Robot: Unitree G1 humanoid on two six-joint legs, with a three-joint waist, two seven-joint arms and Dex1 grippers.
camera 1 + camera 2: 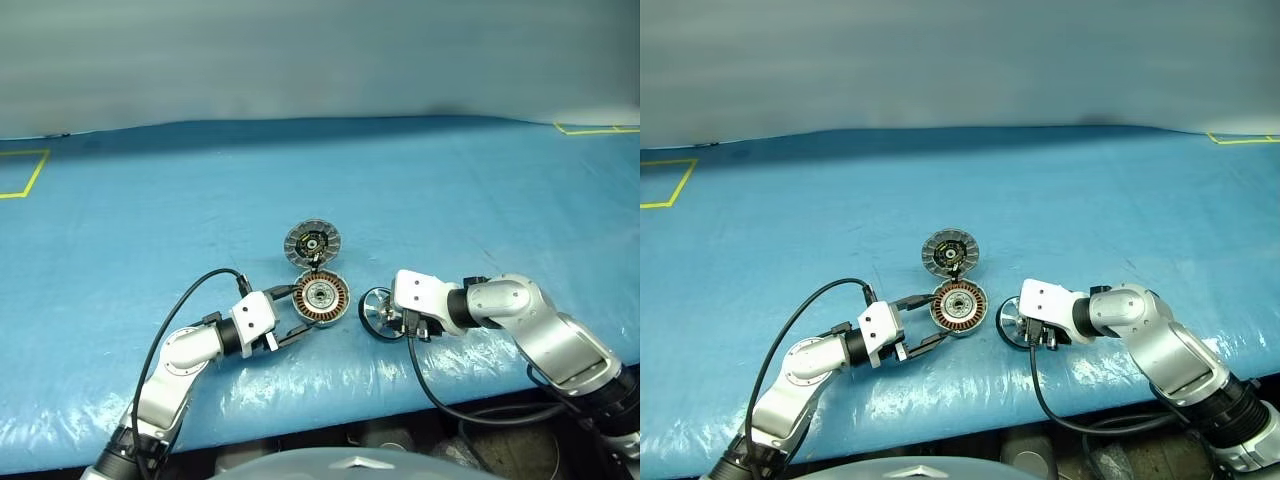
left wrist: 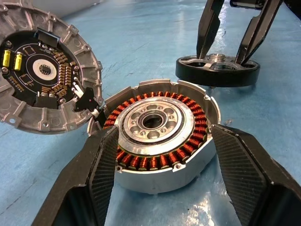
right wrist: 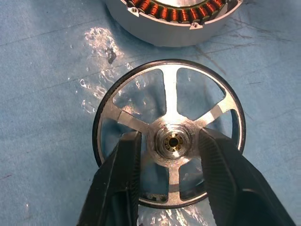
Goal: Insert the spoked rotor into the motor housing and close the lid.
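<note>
A wide blue sheet [image 1: 420, 180] with a glossy, wrinkled front edge is spread over the work surface; yellow tape marks [image 1: 22, 175] are seen near its far left and far right corners, and a plain pale wall [image 1: 320, 55] is seen behind it; near the front edge three parts are laid close together: the lid [image 1: 312, 242] farthest away, inner face up, the motor housing [image 1: 320, 298] just in front of it, and the spoked rotor [image 1: 377, 313] just to the housing's right, flat on the sheet; a black cable [image 1: 180, 320] is looped over the left arm, and another hangs below the right wrist; the left gripper [image 1: 300, 315] is set level with its fingers [image 2: 89, 183] spread wide around the housing, one at each side wall, whether touching cannot be told; the right gripper [image 3: 169, 146] is angled down over the rotor, its fingers passed through the gaps between spokes on either side of the hub, partly closed but not seen to clamp it; in the left wrist view the lid's dark circuit board with yellow components is shown, with its rim overlapping the housing's edge, and the copper windings are seen ringing a silver centre; in the right wrist view the rotor's spokes and brass-toned hub bore are shown
</note>
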